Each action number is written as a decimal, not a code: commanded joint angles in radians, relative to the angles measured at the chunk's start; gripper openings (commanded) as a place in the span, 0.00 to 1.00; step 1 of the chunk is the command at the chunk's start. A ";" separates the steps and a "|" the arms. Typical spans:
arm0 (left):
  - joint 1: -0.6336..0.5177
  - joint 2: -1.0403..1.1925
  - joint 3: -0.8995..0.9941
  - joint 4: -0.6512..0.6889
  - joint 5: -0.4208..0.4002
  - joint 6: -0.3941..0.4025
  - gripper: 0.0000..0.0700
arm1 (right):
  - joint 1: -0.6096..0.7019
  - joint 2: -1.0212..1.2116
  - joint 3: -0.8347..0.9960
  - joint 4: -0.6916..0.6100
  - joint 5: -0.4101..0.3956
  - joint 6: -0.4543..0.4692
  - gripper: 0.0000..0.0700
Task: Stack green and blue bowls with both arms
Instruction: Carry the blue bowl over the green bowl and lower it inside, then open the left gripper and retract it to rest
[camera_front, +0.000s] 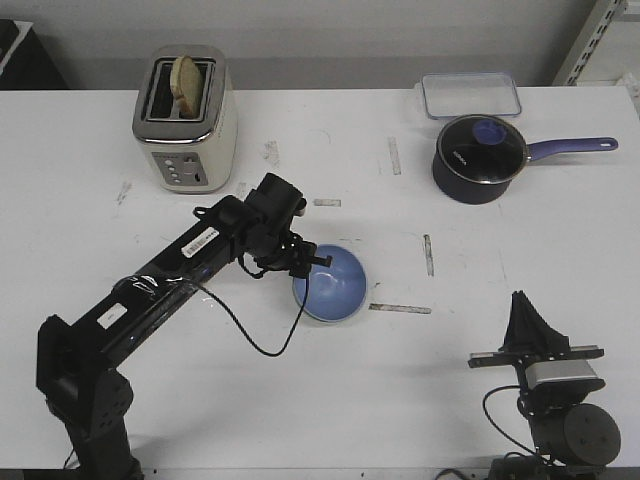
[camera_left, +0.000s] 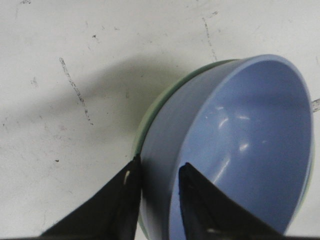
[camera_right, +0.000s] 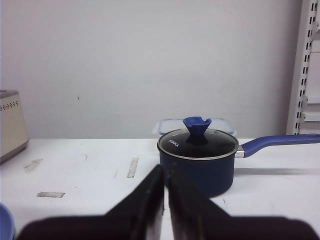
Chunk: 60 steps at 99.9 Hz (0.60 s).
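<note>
Your left pincer (camera_left: 159, 187) is open astride the blue bowl (camera_left: 240, 150)'s rim, nested in the green bowl (camera_left: 150, 117); lifting at 12 o'clock could drag both. Right pincer (camera_right: 165, 192) sits pressed together.

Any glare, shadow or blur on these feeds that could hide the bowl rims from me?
Left wrist view: small highlights inside the blue bowl, dark shadow on the table behind the bowls, green bowl edge still readable, fingers soft. Front view: even light, sharp. Right wrist view: right gripper blurred, saucepan sharp.
</note>
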 joint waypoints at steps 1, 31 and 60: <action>-0.015 0.014 0.028 -0.003 0.003 -0.003 0.25 | 0.001 -0.002 0.005 0.010 0.000 0.009 0.00; -0.022 -0.061 0.028 -0.010 0.003 -0.003 0.48 | 0.001 -0.002 0.005 0.010 0.000 0.009 0.00; -0.007 -0.196 -0.039 0.061 -0.015 0.034 0.47 | 0.001 -0.002 0.005 0.010 0.000 0.009 0.00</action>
